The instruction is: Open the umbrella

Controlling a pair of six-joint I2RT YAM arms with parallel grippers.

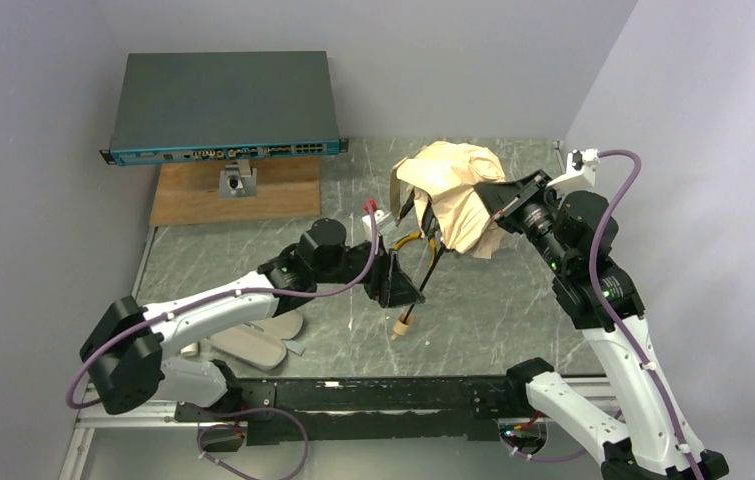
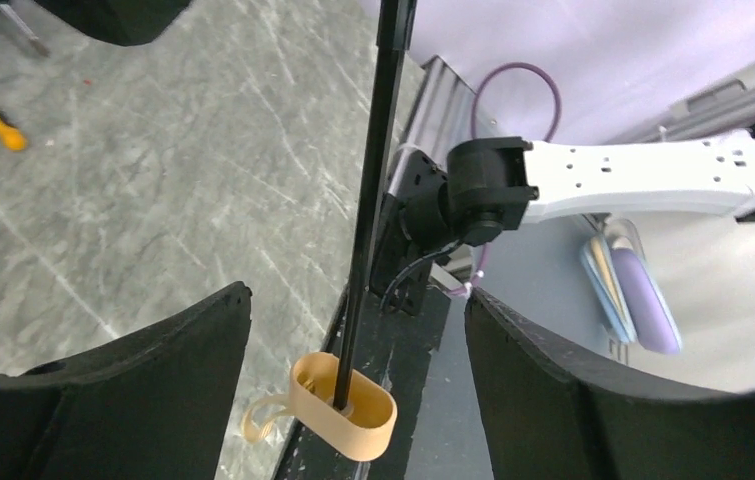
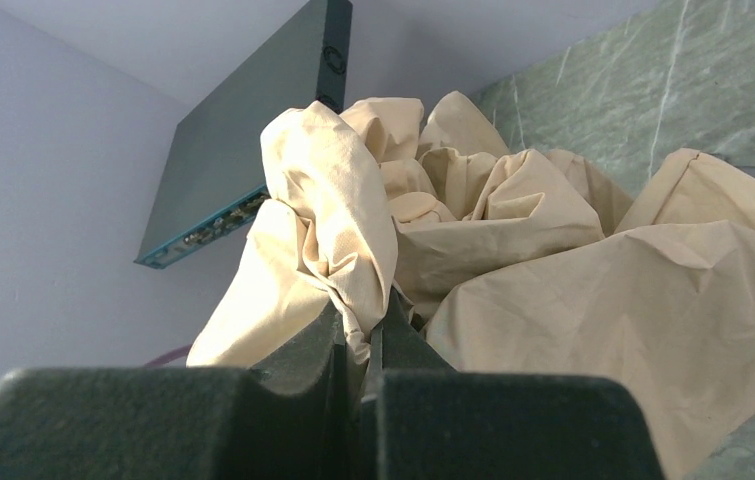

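Top view, 12 o'clock = far edge of table.

- Umbrella [image 1: 450, 200] was up off the table [image 1: 513, 310], right of centre, not opened. Canopy [image 1: 458, 190] was a crumpled tan bundle toward 1 o'clock.
- The black shaft [image 1: 431, 262] slanted from the bundle down toward 7 o'clock. It ended in the cream handle [image 1: 404, 324] low over the table middle. Could not tell whether the handle touched the surface.
- Right tool [image 1: 489, 200] came in from 3 o'clock and met the canopy's right flank. In the right wrist view the right tool [image 3: 368, 340] was pinched tight on a fold of canopy [image 3: 333, 230], with cloth squeezed between the fingers [image 3: 298, 355].
- Left tool [image 1: 399, 284] sat at the lower shaft, reaching in from 8 o'clock. In the left wrist view the left tool [image 2: 355, 300] was spread wide. The shaft [image 2: 371, 200] ran through the gap, clear of both fingers [image 2: 153, 370], nothing gripped.
- The handle [image 2: 345, 405] lay just past the fingertips, with a small tan strap loop [image 2: 259, 420] at its 9 o'clock side.
- A grey network switch [image 1: 223, 100] stood at 11 o'clock, on a wooden board [image 1: 238, 192].
- A pale flat sleeve [image 1: 253, 342] lay at 7 o'clock beside the left arm, well apart from the umbrella.
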